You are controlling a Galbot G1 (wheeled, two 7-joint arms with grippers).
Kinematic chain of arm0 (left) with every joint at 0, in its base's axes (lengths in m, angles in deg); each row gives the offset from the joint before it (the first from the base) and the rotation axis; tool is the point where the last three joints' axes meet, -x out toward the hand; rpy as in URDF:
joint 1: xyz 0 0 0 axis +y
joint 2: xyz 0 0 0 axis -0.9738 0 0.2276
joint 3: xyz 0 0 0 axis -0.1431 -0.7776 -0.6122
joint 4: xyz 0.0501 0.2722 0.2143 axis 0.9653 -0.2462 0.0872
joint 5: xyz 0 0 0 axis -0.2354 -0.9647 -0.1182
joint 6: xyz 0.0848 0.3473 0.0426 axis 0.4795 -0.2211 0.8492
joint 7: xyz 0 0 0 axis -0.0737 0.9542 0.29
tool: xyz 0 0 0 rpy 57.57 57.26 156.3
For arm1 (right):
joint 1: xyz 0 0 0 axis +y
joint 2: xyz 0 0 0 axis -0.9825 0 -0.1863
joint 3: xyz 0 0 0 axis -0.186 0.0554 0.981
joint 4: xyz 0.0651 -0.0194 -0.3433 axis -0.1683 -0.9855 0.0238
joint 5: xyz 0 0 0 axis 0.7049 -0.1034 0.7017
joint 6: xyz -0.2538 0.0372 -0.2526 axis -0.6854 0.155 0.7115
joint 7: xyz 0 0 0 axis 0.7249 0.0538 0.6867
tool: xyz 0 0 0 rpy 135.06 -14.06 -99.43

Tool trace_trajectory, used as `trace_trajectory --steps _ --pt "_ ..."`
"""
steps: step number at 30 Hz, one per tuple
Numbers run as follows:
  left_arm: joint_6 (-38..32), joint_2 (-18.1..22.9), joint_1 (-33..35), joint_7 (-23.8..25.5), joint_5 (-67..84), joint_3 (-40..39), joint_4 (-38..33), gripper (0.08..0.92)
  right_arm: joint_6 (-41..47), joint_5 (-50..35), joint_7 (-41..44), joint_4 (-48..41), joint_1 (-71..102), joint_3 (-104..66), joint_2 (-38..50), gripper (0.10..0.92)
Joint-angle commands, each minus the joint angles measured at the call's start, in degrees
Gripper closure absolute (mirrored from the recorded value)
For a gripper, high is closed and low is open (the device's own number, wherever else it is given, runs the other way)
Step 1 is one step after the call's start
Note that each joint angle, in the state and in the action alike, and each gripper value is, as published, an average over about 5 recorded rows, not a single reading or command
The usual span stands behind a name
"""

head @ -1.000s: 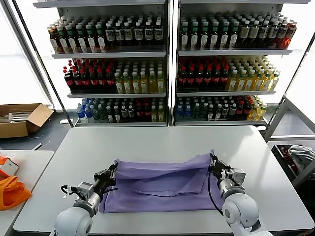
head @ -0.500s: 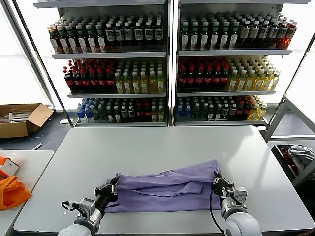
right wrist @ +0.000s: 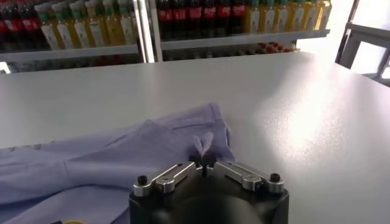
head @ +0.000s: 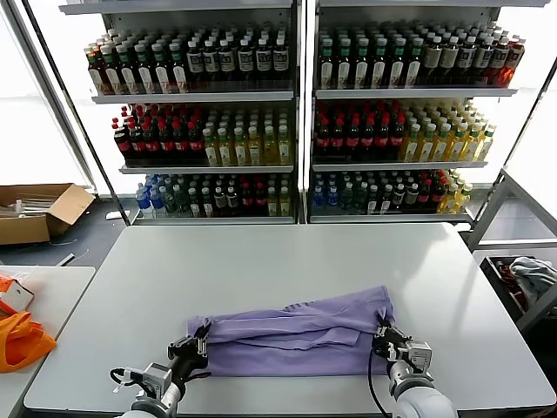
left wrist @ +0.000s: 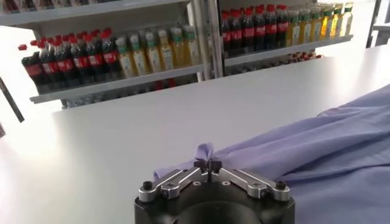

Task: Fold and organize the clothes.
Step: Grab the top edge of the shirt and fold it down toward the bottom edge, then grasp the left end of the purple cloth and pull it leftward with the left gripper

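lavender shirt (head: 291, 335) lying on the white table (head: 287, 261), folded into a long band near the front edge, rumpled along the far hem. left gripper (head: 197, 349) at the band's left end, jaws pinched together on a small tuft of fabric, plain in the left wrist view (left wrist: 207, 162) where a peak of shirt (left wrist: 317, 146) pokes up between the tips. right gripper (head: 383, 340) at the right end, likewise closed on a pinch of cloth; in the right wrist view (right wrist: 204, 161) a little ridge of shirt (right wrist: 122, 158) rising between the fingertips. both grips small, only a nip of fabric each. risks from here, as a guess: letting go unevenly and leaving one corner flipped or the top layer slid off the lower one, since the far hem already sits crooked; pulling back with a thread or fold still caught in the tips and dragging the band toward the table's front edge, possibly off it; releasing with the cloth held above the table so that the ends flop and undo the fold. only part of the graphic in sight, at the far edge, so which face is up cannot be told. shelves of bottles (head: 296, 113) behind, well apart; orange fabric (head: 22, 340) on a side table at far left, not involved.
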Motion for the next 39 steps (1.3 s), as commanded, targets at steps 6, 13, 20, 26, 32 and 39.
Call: trace_trajectory --steps 6,13,20,26,32,39 --pt "-2.09 1.61 -0.83 -1.91 -3.53 -0.11 -0.36 0.723 -1.68 2.33 0.65 3.83 1.54 -1.1 -0.48 0.702" --pt "0.09 5.35 0.69 -6.3 -3.97 -0.05 -4.76 0.515 -3.22 1.97 0.29 11.45 2.87 -3.45 -0.02 0.494" --pt "2.69 9.58 1.95 -9.8 -1.63 0.45 -5.6 0.307 -3.51 1.95 -0.34 12.54 2.97 -2.11 -0.65 0.295" --pt "3.2 9.95 2.76 -10.01 -0.68 0.71 -4.89 0.185 -3.65 1.96 -0.4 12.09 2.81 -1.61 -0.41 0.206" --pt "3.81 10.44 2.9 -9.91 1.26 0.85 -3.35 0.177 -3.86 1.97 -0.42 12.3 3.19 -1.25 -0.35 0.202" --pt "4.4 10.22 2.64 -10.15 5.08 1.81 -1.91 0.177 -4.04 2.04 -0.41 12.39 3.53 -1.09 -0.23 0.203"
